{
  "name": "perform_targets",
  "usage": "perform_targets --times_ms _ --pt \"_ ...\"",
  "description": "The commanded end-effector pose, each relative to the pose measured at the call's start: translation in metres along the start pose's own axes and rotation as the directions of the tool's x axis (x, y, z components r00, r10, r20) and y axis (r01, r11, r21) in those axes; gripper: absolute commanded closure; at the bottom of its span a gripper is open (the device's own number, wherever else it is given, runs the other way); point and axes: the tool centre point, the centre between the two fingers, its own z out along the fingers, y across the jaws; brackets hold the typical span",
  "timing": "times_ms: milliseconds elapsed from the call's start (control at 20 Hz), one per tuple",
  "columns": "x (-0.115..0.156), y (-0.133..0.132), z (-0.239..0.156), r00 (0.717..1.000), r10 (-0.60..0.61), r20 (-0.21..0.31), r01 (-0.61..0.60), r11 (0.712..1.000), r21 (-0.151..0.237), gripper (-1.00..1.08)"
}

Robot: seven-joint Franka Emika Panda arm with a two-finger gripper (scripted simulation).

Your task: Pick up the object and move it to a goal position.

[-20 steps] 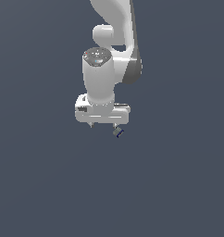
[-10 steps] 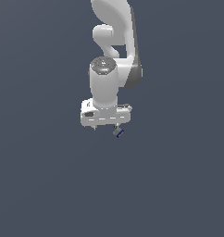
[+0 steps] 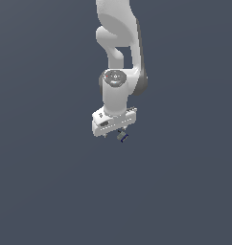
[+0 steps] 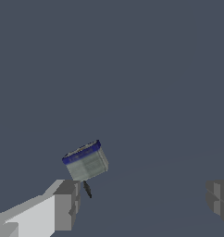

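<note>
The object [image 3: 121,136] is a tiny grey-olive block with dark blue edges, just below the white hand at its end toward the exterior view's right. In the wrist view the object [image 4: 86,161] is tilted and sits close beside one grey fingertip [image 4: 66,203]; I cannot tell whether they touch. The other fingertip [image 4: 219,196] is far across from it. My gripper [image 4: 141,200] is open with a wide gap, and the block is not between the pads. In the exterior view the gripper [image 3: 114,134] points down under the wrist.
A plain dark grey-blue surface fills both views. The white arm [image 3: 119,38] rises from the hand to the top edge of the exterior view. Nothing else is visible.
The hand has shifted slightly toward the exterior view's right and turned about its axis. The block stays in about the same spot under it.
</note>
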Motion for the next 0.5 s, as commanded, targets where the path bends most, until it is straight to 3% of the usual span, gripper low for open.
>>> perform_targets --times_ms 0,450 --pt "-0.005 -0.009 0.011 0.996 -0.085 0.001 0.085 0.996 0.002 -0.92" --pt "-0.02 -0.036 0.039 0.948 -0.319 -0.001 0.319 0.948 0.012 -0.92"
